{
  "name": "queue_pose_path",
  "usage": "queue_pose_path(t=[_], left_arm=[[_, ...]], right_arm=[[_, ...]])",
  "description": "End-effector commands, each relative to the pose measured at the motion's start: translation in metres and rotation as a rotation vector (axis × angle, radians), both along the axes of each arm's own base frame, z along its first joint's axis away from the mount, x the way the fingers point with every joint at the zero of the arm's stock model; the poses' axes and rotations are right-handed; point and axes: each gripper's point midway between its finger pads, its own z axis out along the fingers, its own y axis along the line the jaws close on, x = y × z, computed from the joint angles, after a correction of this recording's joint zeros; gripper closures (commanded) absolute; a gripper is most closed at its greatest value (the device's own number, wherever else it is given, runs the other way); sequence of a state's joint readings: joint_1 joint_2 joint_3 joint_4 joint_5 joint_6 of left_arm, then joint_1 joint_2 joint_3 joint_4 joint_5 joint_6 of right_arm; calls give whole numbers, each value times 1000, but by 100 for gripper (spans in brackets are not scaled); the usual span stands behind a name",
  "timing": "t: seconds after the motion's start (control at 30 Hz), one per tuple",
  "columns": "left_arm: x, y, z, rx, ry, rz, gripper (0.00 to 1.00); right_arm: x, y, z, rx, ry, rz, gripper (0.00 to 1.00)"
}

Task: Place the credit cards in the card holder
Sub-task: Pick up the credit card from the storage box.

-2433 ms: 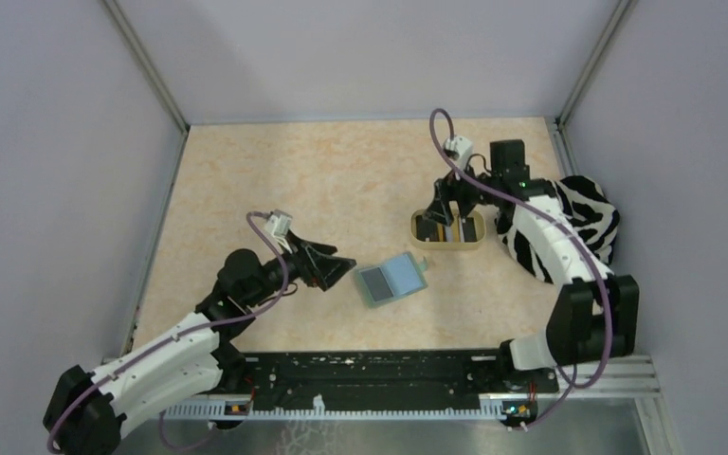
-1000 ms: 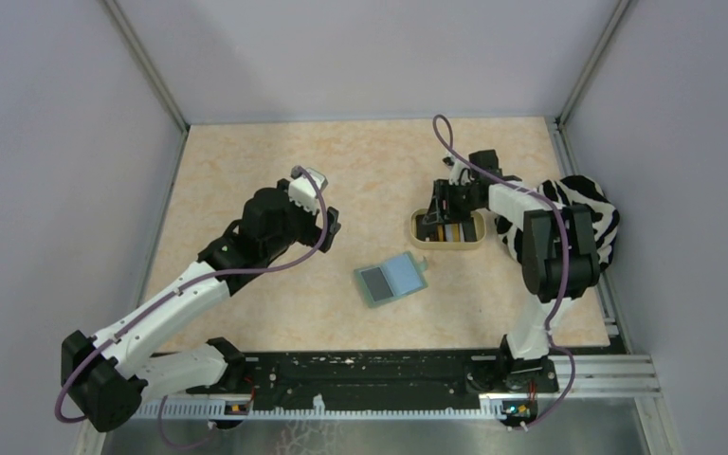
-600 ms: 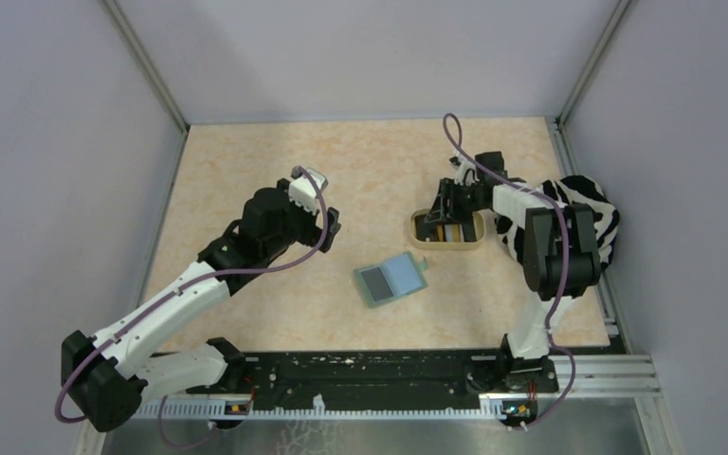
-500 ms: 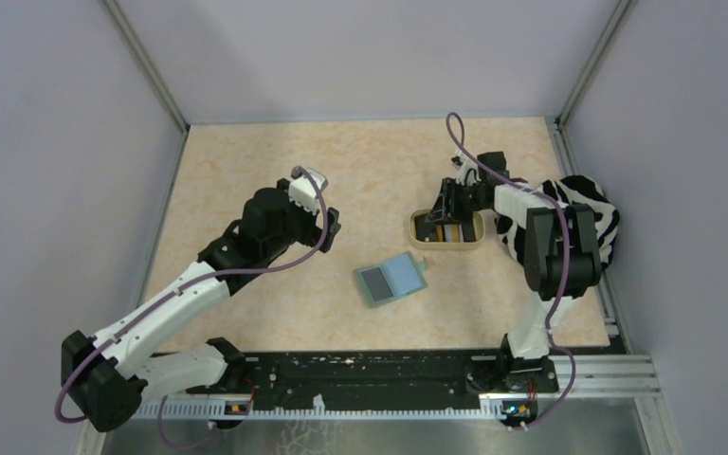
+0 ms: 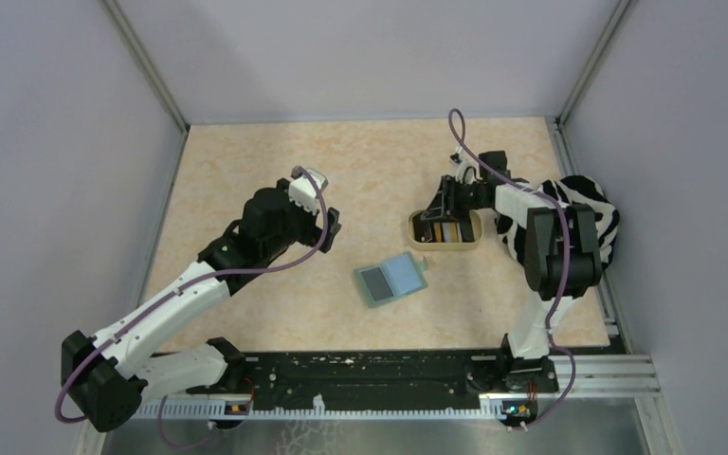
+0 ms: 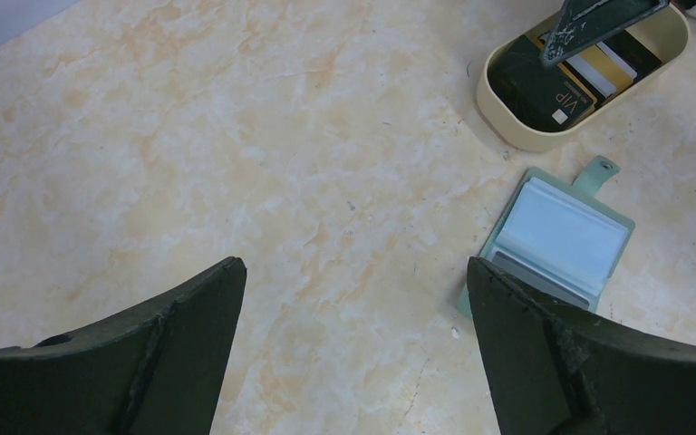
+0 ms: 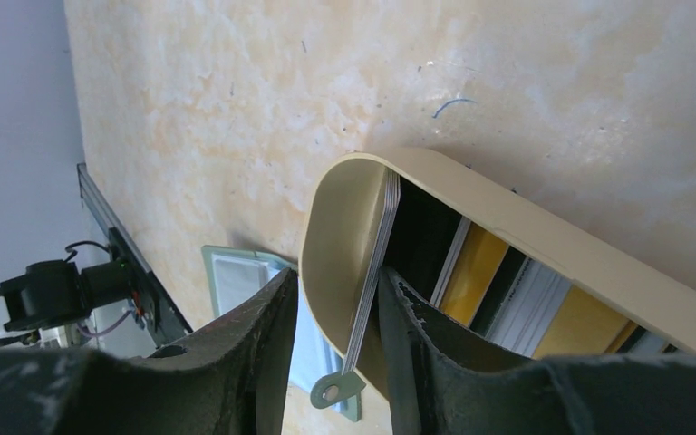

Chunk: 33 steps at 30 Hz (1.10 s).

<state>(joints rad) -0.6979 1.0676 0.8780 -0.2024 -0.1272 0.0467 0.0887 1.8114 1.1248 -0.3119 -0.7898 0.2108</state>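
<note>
Our right gripper straddles the tray's end wall, one finger outside and one inside. Its jaws stand narrow about that wall and a thin sheaf of credit cards set on edge against it. Whether they are pressing, we cannot tell. More cards, black and gold, stand on edge in the tray, a smooth tan rounded trough with an upright rim. We judge the step to be picking the first card. The next move calls for pinching stiff, glossy plastic alone, not the rim. The card holder lies open near the tray, soft pale green with a clear sleeve and a dark pocket. Our left gripper hangs spread wide, well apart from it, over the marbled beige table.
</note>
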Motion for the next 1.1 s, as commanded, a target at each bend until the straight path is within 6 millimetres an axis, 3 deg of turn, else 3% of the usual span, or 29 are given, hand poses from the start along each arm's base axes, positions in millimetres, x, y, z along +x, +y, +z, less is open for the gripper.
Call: queue_pose_path(t=[0.0,0.57,1.07], left_arm=[[1,1,5,1,-22,-3,2],[1,1,3,6,-17,-2,1],[1,0,4,1,-16,-9,1]], right_arm=[[-4,9,14,84,-7,30,62],[-6,4,-10,37,54,16,59],[-12,14,-21,72,101,63,58]])
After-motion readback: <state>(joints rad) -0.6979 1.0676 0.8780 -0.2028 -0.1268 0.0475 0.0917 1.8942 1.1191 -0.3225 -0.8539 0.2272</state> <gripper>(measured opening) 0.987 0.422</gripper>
